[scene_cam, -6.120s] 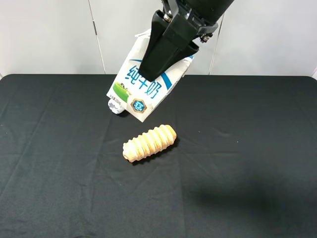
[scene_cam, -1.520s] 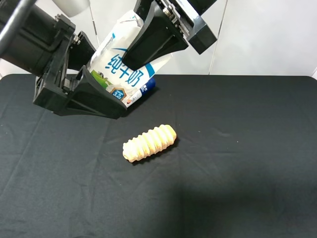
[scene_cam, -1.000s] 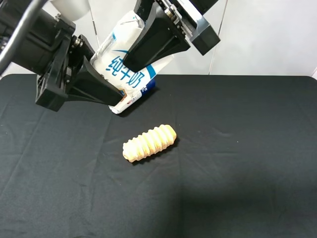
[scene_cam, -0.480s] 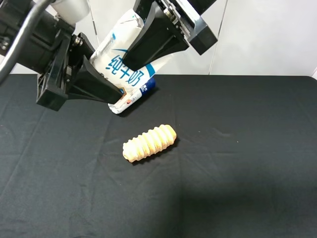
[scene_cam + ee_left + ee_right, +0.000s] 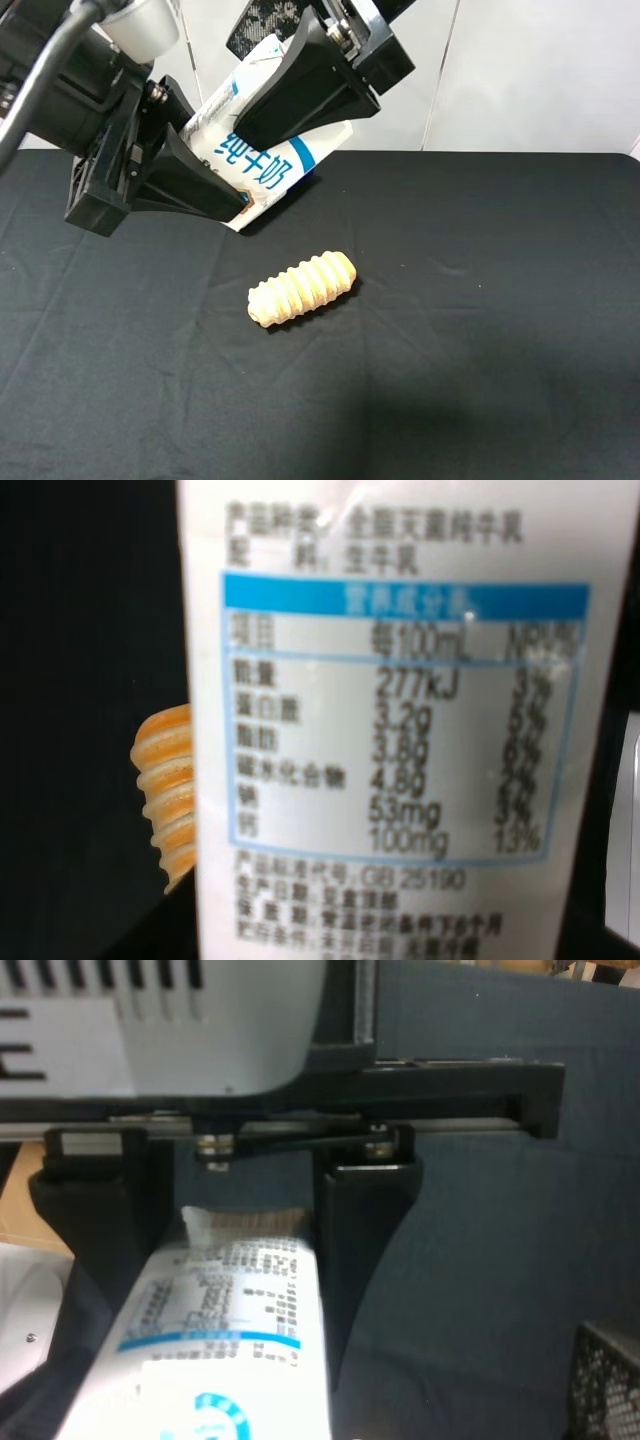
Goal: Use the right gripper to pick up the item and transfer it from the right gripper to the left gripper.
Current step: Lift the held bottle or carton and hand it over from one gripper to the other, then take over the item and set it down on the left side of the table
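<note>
Milk carton [image 5: 262,170]: likely light, thin-walled, slick, crushable.
Left gripper [image 5: 232,195] clamped on its base; right gripper [image 5: 245,95] parted round the top; hold flat sides.

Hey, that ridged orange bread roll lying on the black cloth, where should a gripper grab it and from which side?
Probably at its middle, coming from straight above. The roll lies flat on the black cloth with its long axis slanting from near-left to far-right, so the grip should close across its short width, on the two long sides. The grooves may help the hold seat.
</note>
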Controlling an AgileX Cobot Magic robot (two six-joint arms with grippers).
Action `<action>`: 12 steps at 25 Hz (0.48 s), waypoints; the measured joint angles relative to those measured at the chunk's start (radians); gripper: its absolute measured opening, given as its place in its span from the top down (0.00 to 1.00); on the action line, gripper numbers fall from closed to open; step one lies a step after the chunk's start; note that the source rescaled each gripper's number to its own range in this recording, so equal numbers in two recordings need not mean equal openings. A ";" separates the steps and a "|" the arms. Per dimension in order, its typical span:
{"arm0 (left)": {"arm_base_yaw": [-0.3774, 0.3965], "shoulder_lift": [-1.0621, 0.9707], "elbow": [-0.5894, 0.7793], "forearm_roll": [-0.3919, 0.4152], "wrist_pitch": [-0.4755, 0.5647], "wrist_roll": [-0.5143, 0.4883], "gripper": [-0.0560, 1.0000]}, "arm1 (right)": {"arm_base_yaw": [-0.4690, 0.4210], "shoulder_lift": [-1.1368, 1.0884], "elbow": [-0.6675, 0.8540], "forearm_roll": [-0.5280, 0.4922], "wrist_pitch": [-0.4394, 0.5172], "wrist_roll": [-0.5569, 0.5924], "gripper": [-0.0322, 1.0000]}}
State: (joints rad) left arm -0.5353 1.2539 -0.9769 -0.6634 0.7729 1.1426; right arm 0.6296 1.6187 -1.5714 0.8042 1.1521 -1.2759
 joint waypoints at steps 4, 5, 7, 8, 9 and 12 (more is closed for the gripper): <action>0.000 0.000 0.000 0.000 0.000 0.000 0.94 | 0.000 -0.022 0.000 -0.013 0.010 0.000 0.01; 0.000 0.000 0.000 0.000 0.000 0.000 0.94 | 0.000 -0.031 0.000 -0.025 0.017 0.001 0.01; 0.000 0.000 0.000 0.000 0.000 0.000 0.94 | 0.000 -0.050 0.000 -0.060 0.036 0.014 0.01; 0.000 0.000 0.000 0.000 0.000 0.000 0.94 | 0.000 -0.060 0.000 -0.075 0.042 0.024 0.01; 0.000 0.000 0.000 0.000 0.000 0.000 0.94 | 0.000 -0.070 -0.001 -0.093 0.049 0.041 0.01; 0.000 0.000 0.000 0.000 0.000 0.000 0.94 | 0.000 -0.095 -0.001 -0.148 0.060 0.091 0.01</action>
State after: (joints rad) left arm -0.5353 1.2539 -0.9769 -0.6634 0.7729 1.1425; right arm 0.6296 1.5237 -1.5723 0.6565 1.2120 -1.1852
